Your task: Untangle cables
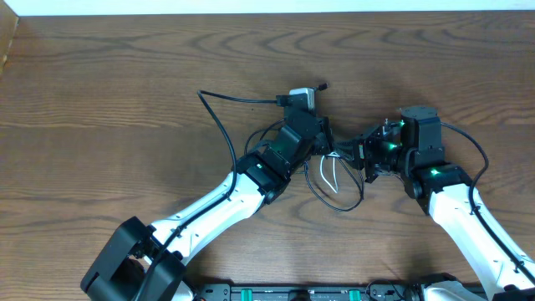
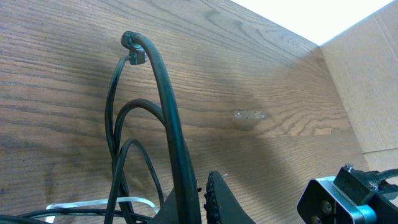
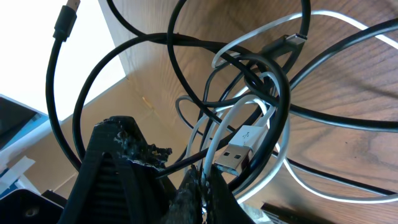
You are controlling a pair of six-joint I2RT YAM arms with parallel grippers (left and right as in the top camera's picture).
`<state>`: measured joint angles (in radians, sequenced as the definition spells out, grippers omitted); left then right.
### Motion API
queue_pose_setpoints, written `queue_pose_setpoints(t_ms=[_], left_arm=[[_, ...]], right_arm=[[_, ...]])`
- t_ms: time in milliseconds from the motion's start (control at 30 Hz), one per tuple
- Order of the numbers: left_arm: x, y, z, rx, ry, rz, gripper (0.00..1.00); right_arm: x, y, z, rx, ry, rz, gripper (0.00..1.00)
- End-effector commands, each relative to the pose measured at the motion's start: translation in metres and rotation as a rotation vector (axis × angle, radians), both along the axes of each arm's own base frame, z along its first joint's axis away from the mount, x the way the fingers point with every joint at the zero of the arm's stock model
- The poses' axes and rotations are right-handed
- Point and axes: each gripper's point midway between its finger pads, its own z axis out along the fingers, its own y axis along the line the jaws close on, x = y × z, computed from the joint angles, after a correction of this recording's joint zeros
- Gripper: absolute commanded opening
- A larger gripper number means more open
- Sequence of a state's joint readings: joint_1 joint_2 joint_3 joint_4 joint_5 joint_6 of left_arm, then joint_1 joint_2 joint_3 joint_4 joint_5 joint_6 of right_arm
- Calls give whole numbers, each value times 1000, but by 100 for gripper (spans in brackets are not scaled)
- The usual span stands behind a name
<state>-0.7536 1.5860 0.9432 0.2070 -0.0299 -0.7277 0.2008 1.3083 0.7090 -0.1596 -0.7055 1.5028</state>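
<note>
My left arm [image 1: 226, 188] reaches in from the near left corner and lies slantwise across the table [image 1: 100, 92], with the wrist aimed at the middle. My right arm [image 1: 468, 209] comes up from the near right corner, its wrist turned leftward. My left gripper [image 1: 324, 142] and right gripper [image 1: 355, 155] face each other, close but not touching.

The cables [image 1: 334, 176] hang in a knot of loops between and just below them. One black cable [image 1: 242, 98] trails off to the left over the wood.

My left fingers [image 2: 214, 196] are pressed together, and a black strand [image 2: 168, 112] rises from them to a kink high above. My right fingers [image 3: 115, 168] are closed on a white cable. The white cable [image 3: 348, 18] curls around just beside them, its plug [image 3: 233, 155] pointing down at the fingertips.
</note>
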Motion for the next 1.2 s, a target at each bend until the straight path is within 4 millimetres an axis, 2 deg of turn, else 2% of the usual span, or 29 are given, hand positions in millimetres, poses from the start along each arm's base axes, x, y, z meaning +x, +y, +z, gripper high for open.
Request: queue_pose_setpoints(t_ms=[0, 67, 167, 233, 300, 333, 367, 433, 467, 567, 633, 700, 733, 833, 867, 900, 933, 1000, 1100, 1167], left_arm=[[5, -1, 21, -16, -51, 3, 8], [5, -1, 20, -15, -50, 3, 8], [4, 0, 17, -5, -40, 2, 8], [2, 3, 12, 12, -23, 4, 8], [0, 11, 0, 62, 10, 26, 8], [0, 15, -2, 78, 14, 40, 8], [1, 23, -8, 114, 22, 71, 8], [2, 36, -14, 168, 27, 122, 8], [3, 38, -15, 175, 28, 130, 8], [2, 43, -19, 193, 41, 138, 8], [2, 44, -20, 197, 46, 138, 8], [3, 43, -19, 186, 43, 143, 8], [4, 41, -16, 168, 37, 150, 8], [9, 37, -7, 129, 11, 158, 8], [10, 36, -5, 122, 4, 159, 8], [11, 36, -4, 116, -1, 159, 8], [11, 35, -3, 112, -5, 160, 8], [12, 34, -1, 102, -10, 162, 8], [13, 34, 0, 98, -14, 162, 8], [13, 34, 1, 98, -14, 162, 8]], right_arm=[[0, 0, -4, -27, -16, 8, 1], [2, 0, -4, -32, -28, 9, 1], [20, -2, 15, -64, -233, 50, 1], [34, -11, 30, -94, -384, 64, 1], [48, -30, 51, -120, -568, 86, 1], [50, -34, 55, -125, -596, 88, 1], [56, -49, 63, -143, -670, 86, 1], [64, -81, 67, -180, -707, 36, 1], [65, -87, 67, -188, -711, 25, 1], [72, -126, 67, -237, -722, -57, 1], [70, -138, 69, -231, -726, -73, 1], [64, -135, 72, -192, -734, -37, 1], [58, -127, 73, -155, -738, 7, 4], [35, -97, 75, -49, -756, 164, 24], [28, -87, 74, -19, -751, 209, 36], [20, -78, 71, 7, -733, 249, 42], [13, -69, 64, 27, -687, 275, 47], [-4, -53, 39, 49, -507, 288, 45], [-34, -38, -1, 4, -215, 289, 47], [-53, -33, -19, -29, -62, 291, 47]])
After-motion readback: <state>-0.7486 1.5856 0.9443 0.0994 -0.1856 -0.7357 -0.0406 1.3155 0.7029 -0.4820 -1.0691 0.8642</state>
